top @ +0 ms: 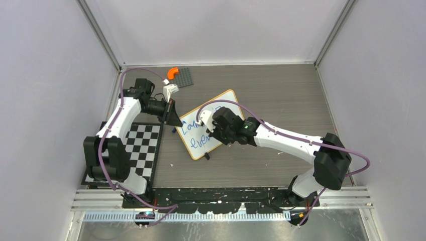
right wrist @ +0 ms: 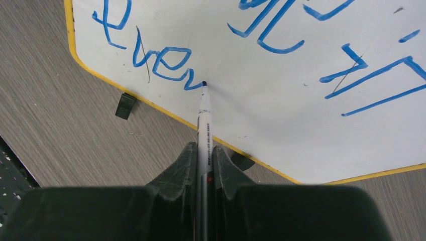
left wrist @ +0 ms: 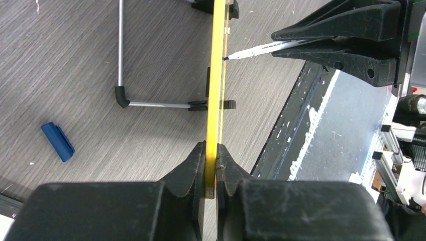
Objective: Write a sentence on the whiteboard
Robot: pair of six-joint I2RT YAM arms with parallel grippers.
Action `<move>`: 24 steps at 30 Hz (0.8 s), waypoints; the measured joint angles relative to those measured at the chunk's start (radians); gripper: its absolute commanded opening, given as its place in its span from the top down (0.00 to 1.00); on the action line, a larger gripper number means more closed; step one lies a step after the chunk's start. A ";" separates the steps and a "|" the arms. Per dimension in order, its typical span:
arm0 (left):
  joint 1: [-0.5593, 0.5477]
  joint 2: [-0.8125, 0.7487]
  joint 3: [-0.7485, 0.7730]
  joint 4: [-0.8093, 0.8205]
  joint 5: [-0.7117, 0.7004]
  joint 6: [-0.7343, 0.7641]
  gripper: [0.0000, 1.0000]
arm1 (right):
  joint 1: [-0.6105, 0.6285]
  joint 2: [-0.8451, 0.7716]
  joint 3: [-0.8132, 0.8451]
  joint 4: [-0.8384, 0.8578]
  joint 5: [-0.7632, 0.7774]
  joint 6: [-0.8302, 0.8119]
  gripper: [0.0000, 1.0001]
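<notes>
The whiteboard (top: 227, 97) lies slanted in the middle of the table and shows as a thin yellow strip (left wrist: 217, 75) edge-on in the left wrist view. My left gripper (left wrist: 212, 148) is shut on its left rim (top: 176, 122). The sentence (right wrist: 161, 60) is blue handwriting in two slanted lines (top: 193, 134); the lower line reads about "ever". My right gripper (right wrist: 203, 148) is shut on a white marker (right wrist: 204, 115), whose blue tip touches the board just after the last letter. From the left wrist the marker (left wrist: 256, 50) pokes out of the right gripper (left wrist: 275, 42).
A black-and-white checkerboard mat (top: 143, 145) lies under the left arm. A dark grey studded plate (top: 183, 76) with an orange piece (top: 172, 72) sits at the back. A blue cap (left wrist: 58, 142) lies left of the board, and the thin metal rod behind the board is part of its stand.
</notes>
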 measured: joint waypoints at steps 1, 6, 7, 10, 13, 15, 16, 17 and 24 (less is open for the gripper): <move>0.000 0.000 0.000 0.000 0.000 0.000 1.00 | 0.000 -0.001 0.000 -0.001 0.000 0.000 1.00; 0.000 0.000 0.000 0.000 0.000 0.000 1.00 | -0.002 -0.003 0.000 0.000 0.003 0.000 1.00; 0.000 0.000 0.000 0.000 0.000 -0.001 1.00 | -0.003 -0.003 0.000 0.000 0.003 0.000 1.00; 0.000 0.000 0.000 0.000 0.000 -0.001 1.00 | -0.005 -0.003 0.000 0.001 0.002 0.000 1.00; 0.000 0.000 0.000 0.000 0.000 -0.001 1.00 | -0.010 -0.003 0.000 0.001 0.001 0.001 1.00; 0.000 0.000 0.000 0.000 0.000 -0.001 1.00 | -0.015 -0.003 0.000 0.001 0.000 0.004 1.00; 0.000 0.000 0.000 0.000 0.000 -0.001 1.00 | -0.017 -0.003 -0.001 0.001 -0.003 0.005 1.00; 0.000 0.000 0.000 0.000 0.000 -0.001 1.00 | -0.019 -0.004 -0.003 0.002 -0.006 0.007 1.00; 0.000 0.000 0.000 0.000 0.000 -0.002 1.00 | -0.023 -0.016 -0.049 0.002 -0.008 0.016 1.00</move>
